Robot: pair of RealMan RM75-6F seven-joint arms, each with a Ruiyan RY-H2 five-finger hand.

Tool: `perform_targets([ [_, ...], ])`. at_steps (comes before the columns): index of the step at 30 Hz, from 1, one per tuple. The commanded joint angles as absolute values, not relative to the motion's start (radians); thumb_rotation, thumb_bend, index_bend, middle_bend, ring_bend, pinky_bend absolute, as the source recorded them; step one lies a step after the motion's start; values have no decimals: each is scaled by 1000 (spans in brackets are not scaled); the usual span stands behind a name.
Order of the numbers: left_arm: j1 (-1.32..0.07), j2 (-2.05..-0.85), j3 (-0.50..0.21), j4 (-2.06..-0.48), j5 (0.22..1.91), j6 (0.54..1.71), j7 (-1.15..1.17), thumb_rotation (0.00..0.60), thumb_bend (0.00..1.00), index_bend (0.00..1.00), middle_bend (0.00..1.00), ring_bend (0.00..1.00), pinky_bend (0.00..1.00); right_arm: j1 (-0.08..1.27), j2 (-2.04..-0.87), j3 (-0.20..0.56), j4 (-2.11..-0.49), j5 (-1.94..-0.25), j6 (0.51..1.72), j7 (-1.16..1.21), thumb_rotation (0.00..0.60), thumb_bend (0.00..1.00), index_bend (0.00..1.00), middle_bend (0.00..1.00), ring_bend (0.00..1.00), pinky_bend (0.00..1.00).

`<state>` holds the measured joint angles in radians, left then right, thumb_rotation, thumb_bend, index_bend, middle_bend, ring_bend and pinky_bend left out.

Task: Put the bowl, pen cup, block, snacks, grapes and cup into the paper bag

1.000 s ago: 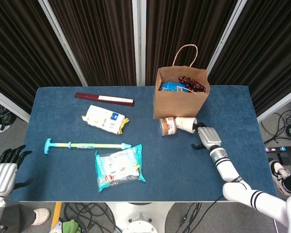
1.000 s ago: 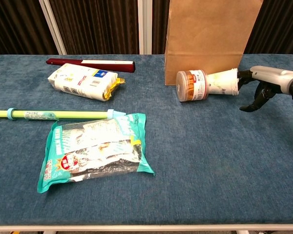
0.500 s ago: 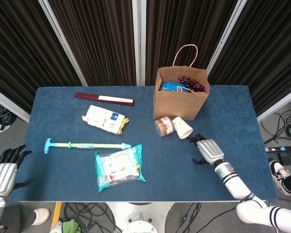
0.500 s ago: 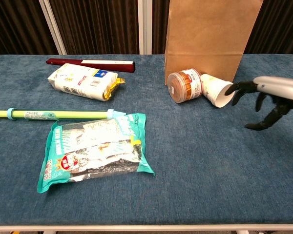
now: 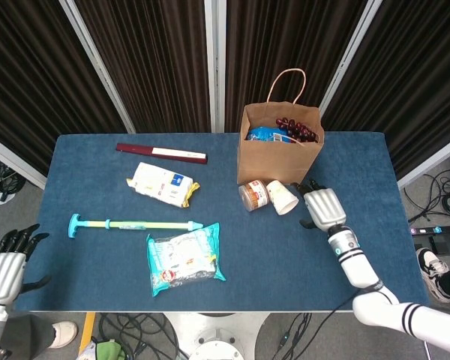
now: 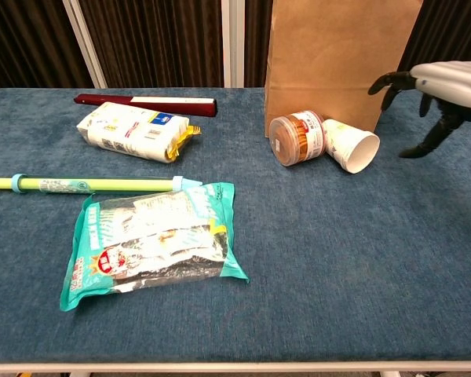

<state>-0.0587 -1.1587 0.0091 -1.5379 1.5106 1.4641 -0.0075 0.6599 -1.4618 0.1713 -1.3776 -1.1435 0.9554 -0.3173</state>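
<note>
The brown paper bag (image 5: 279, 156) (image 6: 337, 59) stands at the back of the blue table, with grapes (image 5: 296, 130) and a blue snack pack (image 5: 266, 135) showing in its top. In front of it lie a clear snack jar (image 5: 252, 196) (image 6: 294, 139) and a white paper cup (image 5: 283, 198) (image 6: 352, 145), both on their sides and touching. My right hand (image 5: 319, 206) (image 6: 436, 88) hovers just right of the cup, fingers spread and holding nothing. My left hand (image 5: 6, 259) hangs off the table's left front corner, open.
A teal snack bag (image 5: 184, 259) (image 6: 153, 242) lies at the front middle. A yellow-and-white packet (image 5: 162, 184) (image 6: 133, 131), a green-and-teal stick (image 5: 133, 223) (image 6: 86, 184) and a dark red flat box (image 5: 161, 153) (image 6: 145, 102) lie left of the bag.
The right hand let go of the cup, drew back toward the front, then rose and returned beside the bag. The cup and jar rolled slightly left and now lie still.
</note>
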Motion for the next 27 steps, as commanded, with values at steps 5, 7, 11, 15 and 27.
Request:
perform_targets([
  [5,-51,-1155,14,-1541,1504,1464,-11,600,4,267,199,152,112,728,-1667,165,-1106,-1174,930,-328,600,160,339,312,152,427],
  [7,-50,-1155,14,-1540,1504,1464,-14,600,4,267,198,152,112,728,-1706,162,-1052,-1197,944,-294,600,176,389,333,164,438],
  [11,-52,-1156,12,-1538,1503,1460,-16,600,4,267,198,152,112,725,-1772,154,-951,-1247,984,-229,600,207,457,359,193,454],
  [15,-55,-1159,10,-1534,1503,1456,-18,600,3,267,198,152,112,721,-1832,151,-855,-1285,1020,-167,600,231,502,375,221,462],
  [27,-55,-1165,10,-1520,1501,1451,-32,600,3,267,198,152,112,718,-1933,149,-658,-1366,1105,-35,600,339,590,426,254,470],
])
